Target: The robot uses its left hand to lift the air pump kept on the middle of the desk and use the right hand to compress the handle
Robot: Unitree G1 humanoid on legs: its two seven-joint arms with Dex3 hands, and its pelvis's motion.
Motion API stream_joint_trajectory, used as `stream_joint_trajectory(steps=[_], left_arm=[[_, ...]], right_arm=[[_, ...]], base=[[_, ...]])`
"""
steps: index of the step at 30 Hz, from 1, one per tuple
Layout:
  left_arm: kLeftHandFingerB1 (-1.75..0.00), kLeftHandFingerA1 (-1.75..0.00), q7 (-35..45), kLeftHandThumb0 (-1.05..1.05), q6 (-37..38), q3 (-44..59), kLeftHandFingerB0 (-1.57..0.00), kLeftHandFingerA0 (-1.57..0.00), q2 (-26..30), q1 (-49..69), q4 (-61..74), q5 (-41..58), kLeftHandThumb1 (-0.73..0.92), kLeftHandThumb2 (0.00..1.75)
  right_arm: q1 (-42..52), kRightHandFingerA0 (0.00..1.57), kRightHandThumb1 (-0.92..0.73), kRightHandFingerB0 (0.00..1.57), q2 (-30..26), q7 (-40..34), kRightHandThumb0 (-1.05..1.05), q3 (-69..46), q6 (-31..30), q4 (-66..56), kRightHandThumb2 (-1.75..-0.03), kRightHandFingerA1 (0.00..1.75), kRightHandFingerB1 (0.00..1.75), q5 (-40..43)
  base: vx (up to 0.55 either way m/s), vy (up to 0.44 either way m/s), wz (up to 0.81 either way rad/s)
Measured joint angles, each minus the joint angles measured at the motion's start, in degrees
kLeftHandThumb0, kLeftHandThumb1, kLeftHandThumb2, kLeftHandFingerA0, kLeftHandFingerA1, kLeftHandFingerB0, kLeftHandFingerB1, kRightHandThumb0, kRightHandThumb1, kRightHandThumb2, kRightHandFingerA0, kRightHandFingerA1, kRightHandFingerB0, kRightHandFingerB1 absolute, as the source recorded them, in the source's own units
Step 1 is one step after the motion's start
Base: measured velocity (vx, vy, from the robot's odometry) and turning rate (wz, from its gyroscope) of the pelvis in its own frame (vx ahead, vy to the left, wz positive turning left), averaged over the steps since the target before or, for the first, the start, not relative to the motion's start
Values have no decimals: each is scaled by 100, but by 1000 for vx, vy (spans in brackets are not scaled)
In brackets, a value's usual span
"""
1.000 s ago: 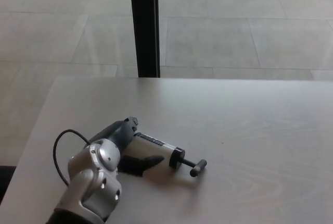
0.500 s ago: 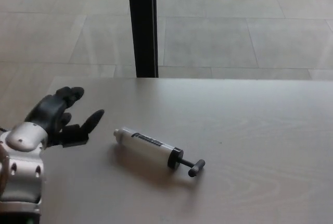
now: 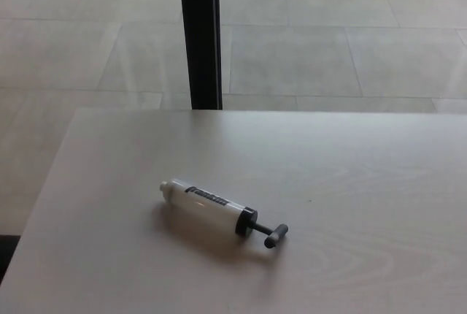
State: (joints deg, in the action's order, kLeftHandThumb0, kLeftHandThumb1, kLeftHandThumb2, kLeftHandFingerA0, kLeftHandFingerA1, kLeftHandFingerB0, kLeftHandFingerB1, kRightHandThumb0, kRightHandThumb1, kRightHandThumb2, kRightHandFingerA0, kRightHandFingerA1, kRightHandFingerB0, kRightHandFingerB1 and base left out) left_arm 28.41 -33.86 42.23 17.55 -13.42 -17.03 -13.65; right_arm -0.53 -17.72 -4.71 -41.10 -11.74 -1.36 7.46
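Note:
The air pump (image 3: 208, 207) lies flat on the pale wooden desk (image 3: 350, 182), left of the middle. Its white barrel carries a dark label and points up-left. A black collar closes the barrel's lower-right end. From that collar a short rod leads to the black T-handle (image 3: 276, 236), which looks pulled out a little. Neither of my hands nor any part of my arms shows in the head view.
A black vertical post (image 3: 200, 35) stands behind the desk's far edge. Beyond it is a grey tiled floor (image 3: 328, 44). The desk's left edge runs diagonally from the far corner toward the lower left.
My left hand rested on the pump a second ago, drew back open to the left half a second ago, and is now out of view. The pump stays on the desk.

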Motion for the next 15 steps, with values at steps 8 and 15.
stream_joint_trajectory(steps=[8, 15], left_arm=[[-32, -40, -88, -67, 456, 1554, -23, -23, 120, 1016, -1410, 577, 77, 63], [-32, -39, -304, -71, 956, 2430, -22, -27, 219, 1782, -2830, 983, 78, 63]], right_arm=[[268, 36, -91, 28, -106, 65, -67, -641, 135, 1368, -67, 93, 41, 183], [532, 48, -91, 31, -115, 121, -66, -1037, 304, 2673, -67, 79, 41, 324]], base=[[0, 0, 0], [0, 0, 0]])
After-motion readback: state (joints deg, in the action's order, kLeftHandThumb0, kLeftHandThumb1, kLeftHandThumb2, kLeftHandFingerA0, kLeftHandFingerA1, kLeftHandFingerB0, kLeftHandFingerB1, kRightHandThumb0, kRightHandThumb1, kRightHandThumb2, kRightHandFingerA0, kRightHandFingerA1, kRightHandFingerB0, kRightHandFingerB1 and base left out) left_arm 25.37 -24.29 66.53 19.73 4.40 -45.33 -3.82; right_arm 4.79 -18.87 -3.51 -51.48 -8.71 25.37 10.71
